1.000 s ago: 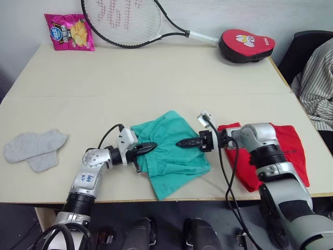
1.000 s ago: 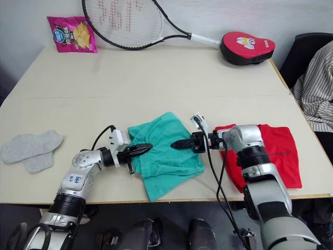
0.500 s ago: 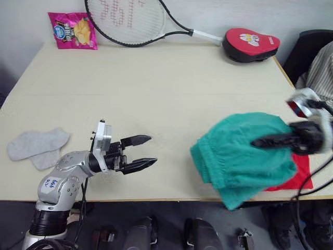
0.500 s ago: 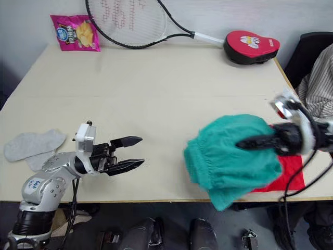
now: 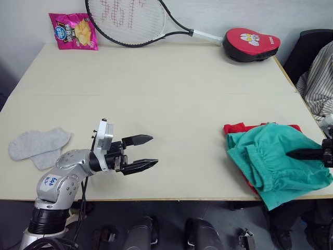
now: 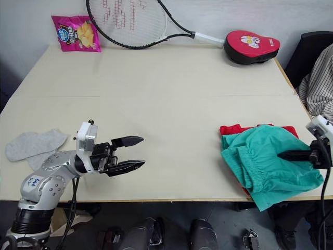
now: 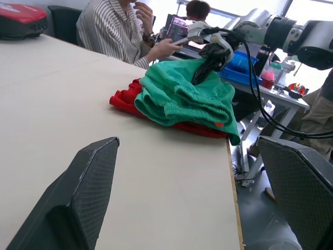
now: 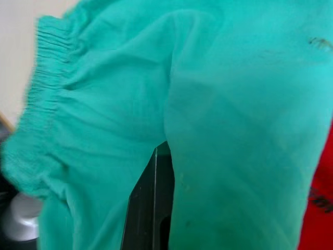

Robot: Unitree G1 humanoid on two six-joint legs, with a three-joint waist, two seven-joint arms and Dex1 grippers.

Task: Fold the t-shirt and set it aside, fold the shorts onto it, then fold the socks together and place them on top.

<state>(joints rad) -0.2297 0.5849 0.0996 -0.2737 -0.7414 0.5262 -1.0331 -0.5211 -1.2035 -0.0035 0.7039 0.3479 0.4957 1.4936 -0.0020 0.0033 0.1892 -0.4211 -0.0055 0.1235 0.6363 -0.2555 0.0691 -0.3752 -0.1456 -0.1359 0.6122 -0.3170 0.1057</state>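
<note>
Head views: I log the shorts [image 6: 265,161] heaped on the t-shirt [image 6: 232,128] at the table's [image 6: 171,94] right edge, right gripper [image 6: 291,154] clenched on them. The socks [image 5: 36,147] lie far left. Left gripper [image 5: 139,152] hangs released over bare table.

Left wrist view: 2 fingers [image 7: 78,192] spread; a person [image 7: 117,31] sits behind.

Right wrist view: teal cloth drapes 1 finger [image 8: 151,208].

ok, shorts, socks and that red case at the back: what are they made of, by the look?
Shorts: soft woven or knit cloth, matte; it drapes in folds and the waistband is gathered by elastic. Socks: light grey knit, matte and limp, lying flat. Red case: looks like padded synthetic leather or vinyl with a slight sheen and a dark edge; the exact material cannot be told.
</note>
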